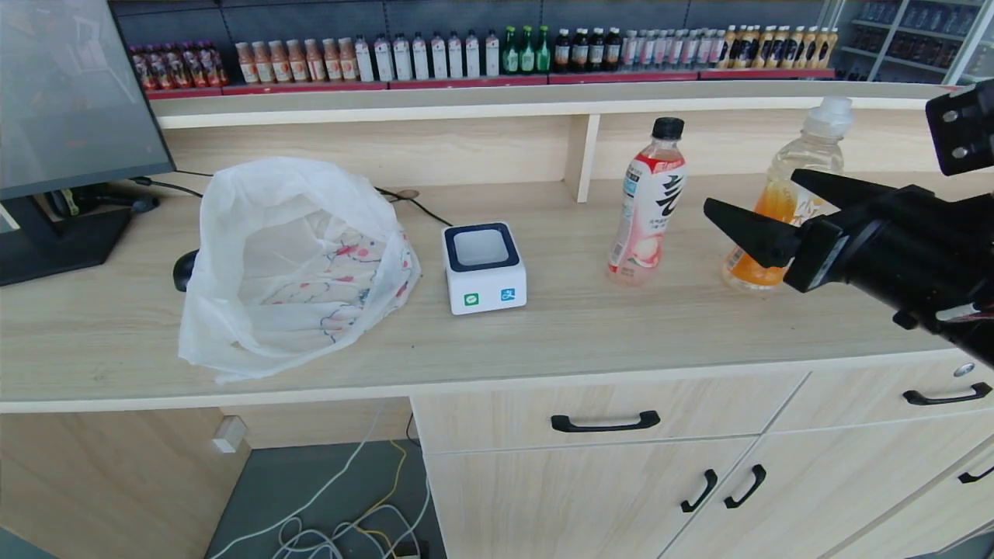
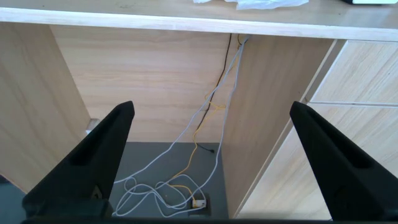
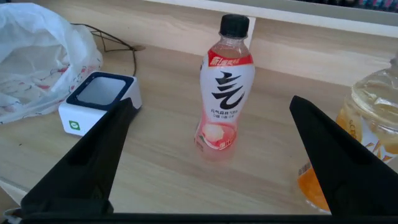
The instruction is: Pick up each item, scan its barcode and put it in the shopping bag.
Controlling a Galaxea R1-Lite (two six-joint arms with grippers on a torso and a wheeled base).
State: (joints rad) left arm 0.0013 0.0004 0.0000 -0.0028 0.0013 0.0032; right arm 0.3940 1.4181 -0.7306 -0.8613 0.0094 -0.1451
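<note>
Standing upright, the pink, black-capped bottle faces the empty, wide-spread right pincer.

Surface of pale matt wood-grain board, shopping bag of thin crinkled translucent white plastic, scanner of smooth glossy white plastic, pink bottle and orange bottle of clear shiny plastic, fingers matt black, drawer handles smooth black.

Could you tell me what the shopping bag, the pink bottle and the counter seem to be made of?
Shopping bag: thin, translucent white plastic film, crumpled and slumping.
Pink bottle: clear glossy plastic, drink visible through it, black cap.
Counter: matte light wood-look surface, probably laminate.
</note>
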